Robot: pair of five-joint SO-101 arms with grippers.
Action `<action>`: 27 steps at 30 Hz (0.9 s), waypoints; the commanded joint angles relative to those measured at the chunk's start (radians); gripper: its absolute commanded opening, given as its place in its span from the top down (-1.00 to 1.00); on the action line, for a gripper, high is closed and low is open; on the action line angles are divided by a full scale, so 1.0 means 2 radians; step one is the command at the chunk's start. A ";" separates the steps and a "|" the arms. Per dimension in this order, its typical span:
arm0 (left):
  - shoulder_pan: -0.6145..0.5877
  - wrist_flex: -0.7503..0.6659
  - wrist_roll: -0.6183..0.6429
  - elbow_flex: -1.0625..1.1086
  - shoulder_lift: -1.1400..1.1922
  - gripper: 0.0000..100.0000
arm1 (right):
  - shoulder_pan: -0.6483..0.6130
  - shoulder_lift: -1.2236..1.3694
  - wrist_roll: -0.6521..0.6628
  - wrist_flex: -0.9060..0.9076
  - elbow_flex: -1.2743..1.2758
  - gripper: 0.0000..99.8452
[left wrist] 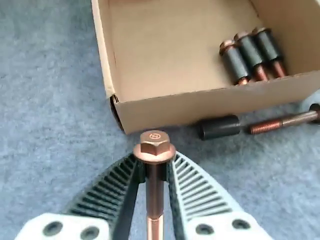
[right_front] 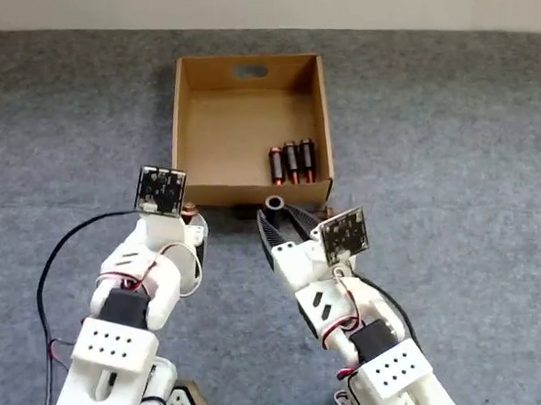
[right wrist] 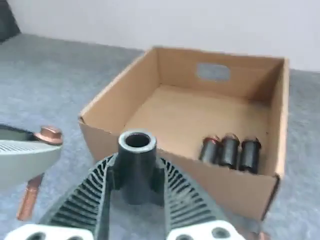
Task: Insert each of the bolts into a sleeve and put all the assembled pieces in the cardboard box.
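Left tool [left wrist: 156, 160] pinches a bolt [left wrist: 154, 146], right tool [right wrist: 137, 164] pinches a sleeve [right wrist: 136, 147]; any tilt, and the tip probably snags the rim.

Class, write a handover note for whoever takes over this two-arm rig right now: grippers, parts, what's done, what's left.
Left gripper: shut on the held bolt.
Right gripper: shut on the held sleeve, upright.
Cardboard box: three assembled pieces inside, by one wall.
Carpet, beside the box's near wall: a loose sleeve and a loose bolt.
Done: three pieces. Left: join and box the held pair, then the loose pair.
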 commanded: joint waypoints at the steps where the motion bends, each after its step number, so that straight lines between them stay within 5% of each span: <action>1: -0.007 -0.029 0.004 0.015 -0.044 0.98 | -0.010 -0.004 -0.002 -0.028 0.000 0.98; 12: -0.007 -0.028 0.005 0.034 -0.130 0.98 | -0.013 -0.007 -0.002 -0.029 0.010 0.98; 27: 0.010 -0.031 0.005 -0.081 -0.129 0.98 | -0.034 -0.007 -0.002 -0.029 0.029 0.98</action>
